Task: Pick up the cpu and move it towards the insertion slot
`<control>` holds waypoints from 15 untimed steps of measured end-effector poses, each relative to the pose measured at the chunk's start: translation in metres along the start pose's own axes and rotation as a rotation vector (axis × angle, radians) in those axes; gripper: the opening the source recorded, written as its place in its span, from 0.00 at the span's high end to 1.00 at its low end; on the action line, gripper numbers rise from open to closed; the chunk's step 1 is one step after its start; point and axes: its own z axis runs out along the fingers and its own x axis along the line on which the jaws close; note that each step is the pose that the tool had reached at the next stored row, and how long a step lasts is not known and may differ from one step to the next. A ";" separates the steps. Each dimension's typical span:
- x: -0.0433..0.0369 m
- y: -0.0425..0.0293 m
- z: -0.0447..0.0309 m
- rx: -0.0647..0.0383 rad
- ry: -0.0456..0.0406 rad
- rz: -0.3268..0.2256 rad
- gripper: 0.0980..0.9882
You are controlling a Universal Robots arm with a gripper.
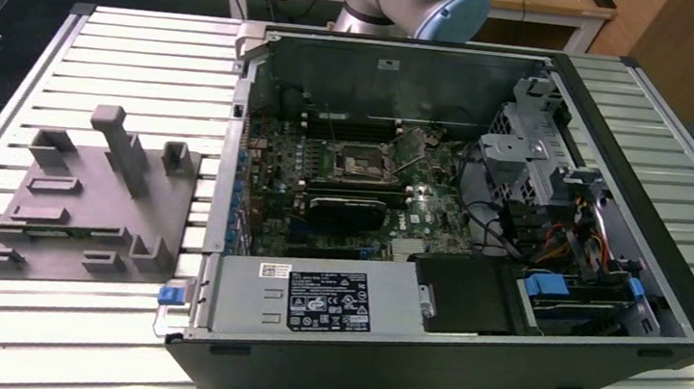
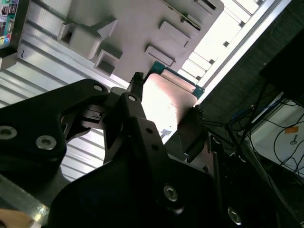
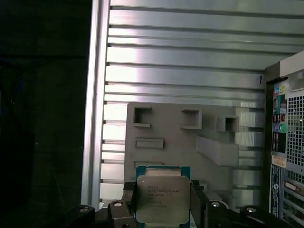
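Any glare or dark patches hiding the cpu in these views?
Second wrist view: glare whitens the cpu's metal top. First wrist view: the cpu is evenly lit, its print visible. Exterior view: the table slats shine, the computer case interior is dimmer.

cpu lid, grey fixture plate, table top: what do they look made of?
The cpu: brushed silvery metal lid with a soft sheen, on a green board edge. The grey fixture plate: matte grey, probably moulded or printed plastic. The table: ribbed bright metal, likely aluminium, glinting along the slats.

Grey fixture block point(image 1: 71, 243) on slatted table point(image 1: 49, 328), open computer case point(image 1: 432, 368) beside it
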 end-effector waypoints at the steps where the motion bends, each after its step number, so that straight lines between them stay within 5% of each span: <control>1: -0.0026 -0.0001 0.0001 0.000 -0.0001 0.000 0.50; 15: -0.0352 -0.0010 0.0001 0.000 -0.0002 0.002 0.50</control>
